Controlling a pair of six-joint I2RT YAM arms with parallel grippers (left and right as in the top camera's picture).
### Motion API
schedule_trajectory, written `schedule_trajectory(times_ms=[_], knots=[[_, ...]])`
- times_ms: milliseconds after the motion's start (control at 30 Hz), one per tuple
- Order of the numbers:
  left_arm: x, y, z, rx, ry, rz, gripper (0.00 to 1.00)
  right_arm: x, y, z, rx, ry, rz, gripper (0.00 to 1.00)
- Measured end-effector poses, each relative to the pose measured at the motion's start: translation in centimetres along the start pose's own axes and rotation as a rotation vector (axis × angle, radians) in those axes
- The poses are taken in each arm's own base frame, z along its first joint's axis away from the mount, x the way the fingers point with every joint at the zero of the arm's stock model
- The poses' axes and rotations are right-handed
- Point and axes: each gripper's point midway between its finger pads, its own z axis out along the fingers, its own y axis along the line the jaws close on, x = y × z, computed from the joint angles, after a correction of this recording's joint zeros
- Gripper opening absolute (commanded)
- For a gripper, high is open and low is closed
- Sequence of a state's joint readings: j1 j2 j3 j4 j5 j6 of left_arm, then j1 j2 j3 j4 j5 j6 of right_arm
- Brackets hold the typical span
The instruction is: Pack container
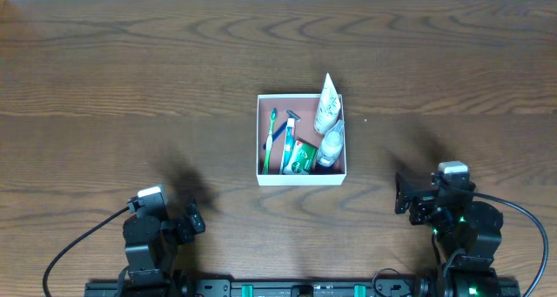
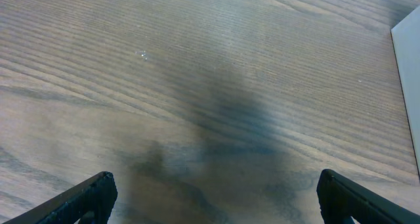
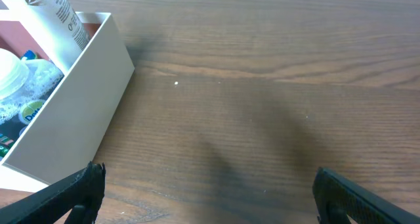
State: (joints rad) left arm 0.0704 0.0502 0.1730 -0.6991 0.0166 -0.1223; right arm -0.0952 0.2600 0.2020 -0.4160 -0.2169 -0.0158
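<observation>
Two hands, both released: your left hand [image 2: 213, 194] and your right hand [image 3: 209, 191] each hold their fingers spread wide above the wooden table [image 1: 104, 88], grasping nothing. You find the container [image 1: 300, 180] at the table's centre, well apart from both hands. Inside it lie a green toothbrush [image 1: 270, 140], a blue razor [image 1: 288, 130], a green packet [image 1: 302, 158], a clear bottle [image 1: 331, 145] and a white tube [image 1: 327, 104] projecting past the far wall.

1. The surface [image 1: 122, 79] is dark brown wood grain, matt.
2. The container [image 3: 72, 112] has smooth, matt white walls, like thin card.
3. The white tube [image 3: 59, 17] looks like smooth plastic.
</observation>
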Motion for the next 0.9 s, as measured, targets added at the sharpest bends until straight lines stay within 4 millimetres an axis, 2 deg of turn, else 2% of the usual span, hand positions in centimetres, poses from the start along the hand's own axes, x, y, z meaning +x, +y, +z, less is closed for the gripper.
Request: schedule_trajectory(times_ms=[167, 367, 500, 900], knots=[[0.0, 0.0, 0.0, 0.0, 0.0, 0.0, 0.98, 0.2, 0.1, -0.2, 0.0, 0.002, 0.0, 0.99], [0.0, 0.0, 0.0, 0.0, 0.0, 0.0, 0.98, -0.7, 0.2, -1.0, 0.002, -0.077, -0.017, 0.99], [0.0, 0.0, 0.0, 0.0, 0.0, 0.0, 0.98, 0.4, 0.1, -0.6, 0.002, -0.083, -0.019, 0.99], [0.0, 0.0, 0.0, 0.0, 0.0, 0.0, 0.98, 0.2, 0.1, -0.6, 0.002, -0.093, -0.021, 0.99]])
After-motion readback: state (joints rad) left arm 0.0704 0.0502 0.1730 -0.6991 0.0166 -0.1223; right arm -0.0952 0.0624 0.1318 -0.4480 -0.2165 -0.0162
